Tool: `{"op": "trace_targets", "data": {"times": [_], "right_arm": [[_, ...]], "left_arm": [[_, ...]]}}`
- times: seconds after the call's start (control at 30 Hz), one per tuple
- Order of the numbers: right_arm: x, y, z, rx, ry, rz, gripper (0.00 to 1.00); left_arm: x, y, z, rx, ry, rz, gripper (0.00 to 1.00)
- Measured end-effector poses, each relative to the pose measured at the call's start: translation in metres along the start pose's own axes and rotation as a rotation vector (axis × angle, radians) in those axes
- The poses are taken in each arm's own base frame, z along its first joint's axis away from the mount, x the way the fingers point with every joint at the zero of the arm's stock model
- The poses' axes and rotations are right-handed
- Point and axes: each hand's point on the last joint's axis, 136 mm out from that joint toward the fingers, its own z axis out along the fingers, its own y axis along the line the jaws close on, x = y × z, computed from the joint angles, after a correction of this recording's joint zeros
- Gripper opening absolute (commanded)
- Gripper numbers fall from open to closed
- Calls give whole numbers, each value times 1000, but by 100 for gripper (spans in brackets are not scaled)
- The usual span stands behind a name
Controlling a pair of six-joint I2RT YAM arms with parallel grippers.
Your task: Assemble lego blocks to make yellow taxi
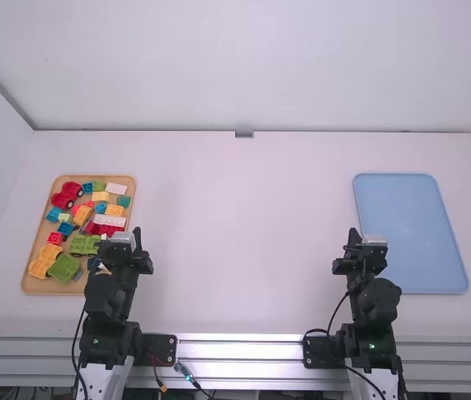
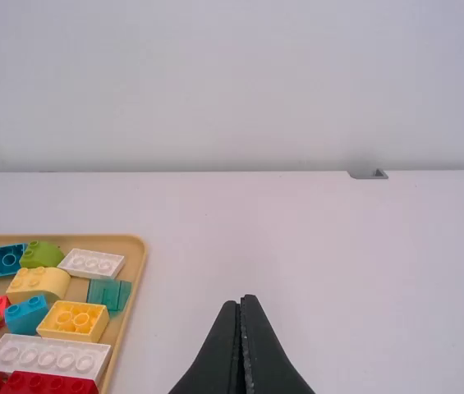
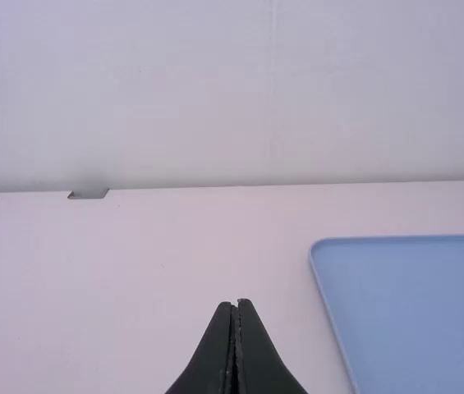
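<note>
Nothing is being grasped by the left gripper [image 2: 241, 302] or the right gripper [image 3: 237, 307], each with its fingers closed together, above a white table [image 1: 235, 267]. Loose blocks, the taxi's likely parts, are being held on a tan tray [image 2: 138, 248] at the left arm's outer side. At its near end, a yellow vehicle-shaped piece [image 1: 44, 260] is being crowded by a green piece [image 1: 64, 267]; being likely light and rigid but awkwardly shaped, it is best being gripped across its straight sides. Farther along, a yellow brick [image 2: 74, 318] is being offered hollow underside up, its flat opposite walls being the surest hold. Beyond it, a pale yellow curved block [image 2: 39, 283] is being judged slippery on its rounded end, low side contact being advised. Breakage is hardly being risked; neighbours being nudged is likelier.
</note>
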Motion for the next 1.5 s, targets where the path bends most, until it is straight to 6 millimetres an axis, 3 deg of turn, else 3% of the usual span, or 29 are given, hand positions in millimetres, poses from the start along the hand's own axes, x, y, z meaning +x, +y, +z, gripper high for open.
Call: {"op": "trace_targets", "data": {"times": [0.57,0.9,1.27,1.5], "right_arm": [[5,0,4,-2,47,-4,12],[-26,1,11,-8,48,-17,28],[-62,2,34,-16,53,-39,50],[-82,1,55,-19,60,-52,64]], "left_arm": [[5,3,2,-19,74,9,12],[-23,16,5,-94,132,62,28],[-47,34,21,-193,252,145,50],[-65,65,33,-270,358,163,64]]}}
